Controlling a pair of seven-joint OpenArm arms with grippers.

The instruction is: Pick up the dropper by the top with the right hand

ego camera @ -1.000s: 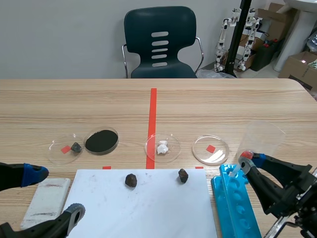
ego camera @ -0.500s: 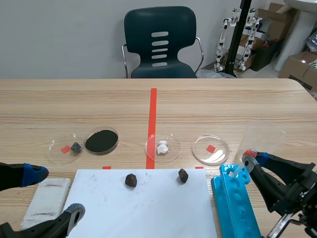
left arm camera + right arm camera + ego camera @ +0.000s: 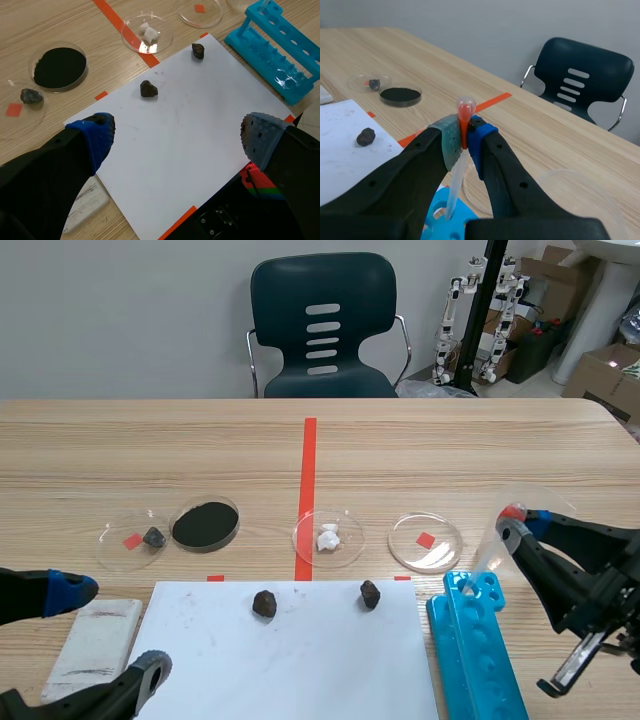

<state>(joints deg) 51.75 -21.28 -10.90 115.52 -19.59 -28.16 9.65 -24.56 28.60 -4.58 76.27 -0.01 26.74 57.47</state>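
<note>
Right gripper (image 3: 462, 136) pinches the dropper (image 3: 464, 111) at the neck, just under its small, round red bulb, which stands out above the dotted pads. Below the fingers hangs the thin tube of clear plastic, slightly tilted, with its tip over the blue plastic rack (image 3: 478, 650). Whether the tip touches a hole I cannot tell. In the scene view the tube is almost invisible against a clear cup (image 3: 540, 498), which is partly hidden behind the gripper. Left gripper (image 3: 178, 134) is spread wide above a flat white paper (image 3: 185, 125) with two dark, rough stones (image 3: 148, 88) lying on it.
</note>
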